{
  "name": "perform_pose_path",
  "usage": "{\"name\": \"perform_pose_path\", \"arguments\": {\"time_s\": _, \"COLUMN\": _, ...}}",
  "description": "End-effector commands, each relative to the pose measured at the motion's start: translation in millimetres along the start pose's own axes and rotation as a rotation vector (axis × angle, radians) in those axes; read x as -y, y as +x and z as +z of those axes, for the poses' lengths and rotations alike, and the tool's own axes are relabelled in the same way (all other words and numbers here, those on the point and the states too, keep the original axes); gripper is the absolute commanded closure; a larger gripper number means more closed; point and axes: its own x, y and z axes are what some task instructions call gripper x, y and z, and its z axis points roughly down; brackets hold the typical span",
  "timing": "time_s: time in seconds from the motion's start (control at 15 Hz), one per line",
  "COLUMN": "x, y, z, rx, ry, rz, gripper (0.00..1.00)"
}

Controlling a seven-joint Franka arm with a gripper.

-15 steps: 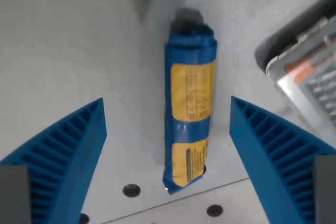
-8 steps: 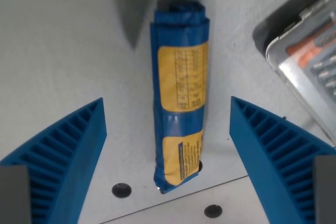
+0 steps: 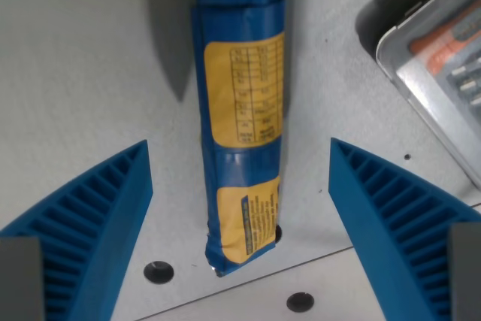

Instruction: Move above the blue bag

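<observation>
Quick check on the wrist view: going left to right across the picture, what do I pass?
Left finger → blue bag lying on the table → right finger → clear plastic case at the wrist view's right edge.

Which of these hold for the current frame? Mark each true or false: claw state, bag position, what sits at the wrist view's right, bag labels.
1. The claw is open, empty. True.
2. The blue bag lies between the two fingers, touched by neither. True.
3. The bag is unrolled flat. False: it is rolled into a tube.
4. A clear plastic case sits at the wrist view's right. True.
5. The bag's labels are red. False: they are yellow.
</observation>
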Motion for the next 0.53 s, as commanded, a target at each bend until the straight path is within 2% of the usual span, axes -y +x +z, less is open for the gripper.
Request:
{"name": "perform_pose_path", "arguments": {"time_s": 0.07, "x": -3.7, "y": -16.3, "z": -3.9, "rx": -0.128, "ry": 0.063, "rz": 0.035, "gripper": 0.0}}
{"name": "perform_pose_path", "arguments": {"time_s": 0.53, "x": -5.5, "y": -19.0, "z": -2.6, "rx": -0.126, "ry": 0.062, "rz": 0.033, "gripper": 0.0}}
